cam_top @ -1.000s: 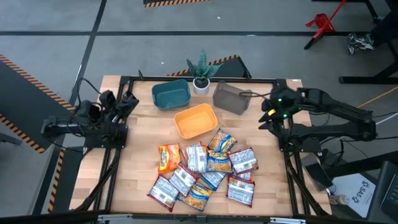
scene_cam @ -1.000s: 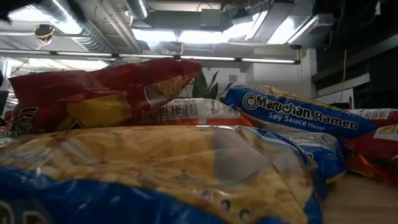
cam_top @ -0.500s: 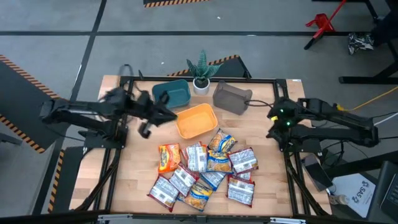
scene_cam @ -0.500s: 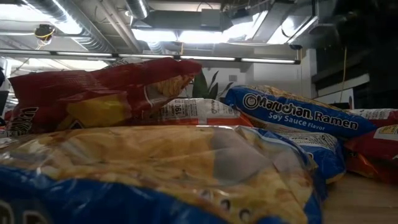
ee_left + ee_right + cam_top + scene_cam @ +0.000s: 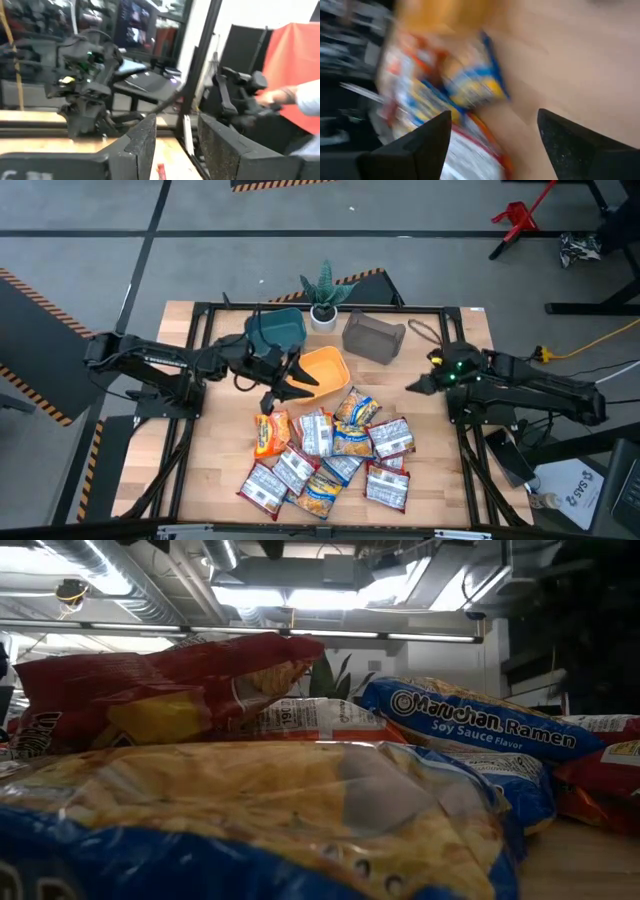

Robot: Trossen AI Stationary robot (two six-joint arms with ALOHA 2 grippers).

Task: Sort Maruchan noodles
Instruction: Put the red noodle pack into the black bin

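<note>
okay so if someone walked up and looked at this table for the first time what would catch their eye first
Probably the heap of Maruchan noodles, a jumble of overlapping orange, blue-and-yellow and red-and-white packets at the table's front middle. Next, the left gripper, open and empty, reaching in over the table between the heap and the orange bin. The right gripper hangs open near the right edge.

Low view is basically a wall of noodles [image 5: 250, 810], the front packet runs off the bottom edge and hides most of the table. Right wrist view is smeared, so the packets [image 5: 450, 85] are just colour streaks with no readable print. In the left wrist view a person's hand [image 5: 272, 97] blurs out at the edge.
</note>
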